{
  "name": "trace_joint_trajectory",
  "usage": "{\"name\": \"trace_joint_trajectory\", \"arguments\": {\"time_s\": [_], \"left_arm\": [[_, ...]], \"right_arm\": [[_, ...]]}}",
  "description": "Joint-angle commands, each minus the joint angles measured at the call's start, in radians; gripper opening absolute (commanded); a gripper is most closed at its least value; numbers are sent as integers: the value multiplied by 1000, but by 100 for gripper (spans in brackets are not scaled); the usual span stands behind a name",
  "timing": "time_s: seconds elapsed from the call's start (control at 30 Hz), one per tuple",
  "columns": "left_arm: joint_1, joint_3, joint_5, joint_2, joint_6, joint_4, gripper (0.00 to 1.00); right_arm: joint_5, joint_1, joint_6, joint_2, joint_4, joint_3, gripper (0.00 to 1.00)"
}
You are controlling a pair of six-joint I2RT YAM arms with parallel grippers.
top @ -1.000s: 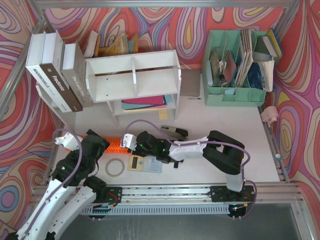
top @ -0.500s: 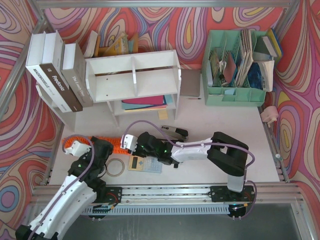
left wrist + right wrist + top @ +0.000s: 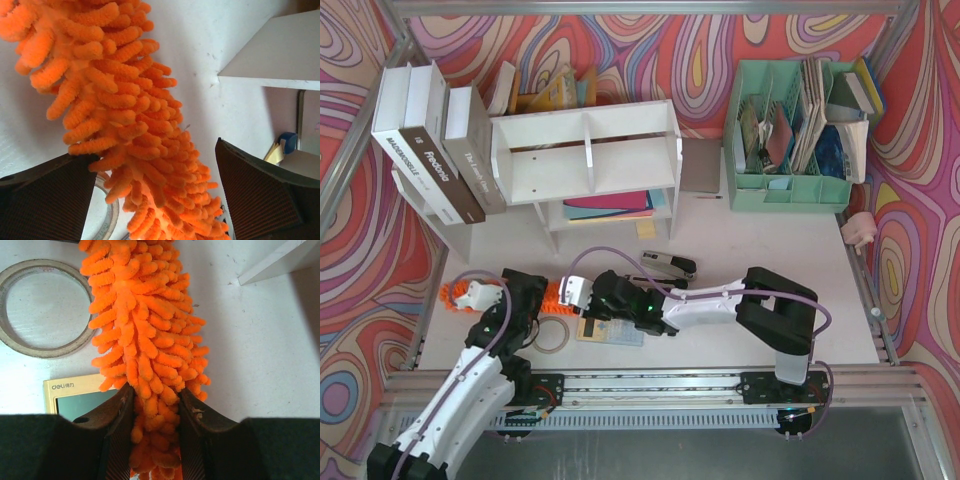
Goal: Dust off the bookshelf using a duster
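The orange fluffy duster (image 3: 451, 292) lies on the white table in front of the bookshelf (image 3: 585, 150), running left to right. My right gripper (image 3: 564, 296) is shut on the duster's right part; in the right wrist view its fingers (image 3: 125, 405) squeeze the fluff (image 3: 145, 330). My left gripper (image 3: 530, 300) stands over the duster's middle, hiding it in the top view. In the left wrist view the gripper (image 3: 152, 150) is open, the duster (image 3: 130, 125) lying diagonally between the wide-set fingers (image 3: 50, 195), fluff brushing the left one.
A tape roll (image 3: 550, 335) and a calculator (image 3: 610, 328) lie just in front of the duster. A stapler (image 3: 670, 265) sits behind my right arm. Boxed books (image 3: 430, 140) stand left of the shelf, a mint-green organizer (image 3: 790, 130) at the back right.
My left gripper came down toward the duster, shifting slightly right, and its jaws narrowed slightly. The right gripper kept its grip and barely moved.
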Motion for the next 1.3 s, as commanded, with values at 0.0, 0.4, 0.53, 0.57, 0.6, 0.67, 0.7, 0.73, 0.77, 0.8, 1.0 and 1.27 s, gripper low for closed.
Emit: {"name": "trace_joint_trajectory", "arguments": {"time_s": [0.0,0.4,0.53,0.57,0.6,0.67,0.7,0.73,0.77,0.8,1.0,1.27], "left_arm": [[19,-49,-13,-3,-20,49,85],[32,-83,-69,38,-15,96,73],[32,-78,-89,48,-6,103,67],[32,-74,-97,43,-16,88,66],[32,-76,-108,35,-27,79,65],[32,-83,-118,9,-37,73,63],[32,-86,-121,-6,-37,71,63],[32,-89,-125,-18,-36,71,61],[32,-89,-130,-28,-33,68,60],[32,-89,-135,-36,-33,66,58],[33,-89,-155,-56,-13,51,46],[32,-50,-183,-129,-37,-64,17]], "right_arm": [[13,14,10,-39,50,18,3],[19,34,20,-48,35,21,3],[14,37,27,-49,35,20,3],[14,38,27,-50,36,19,3],[15,40,27,-50,41,17,3],[15,42,27,-49,46,15,3],[15,41,28,-49,47,16,3],[14,41,30,-47,47,18,3],[13,42,29,-46,47,20,3],[10,43,31,-45,48,21,3],[-8,47,44,-43,53,33,3],[-25,49,62,-58,57,38,10]]}}
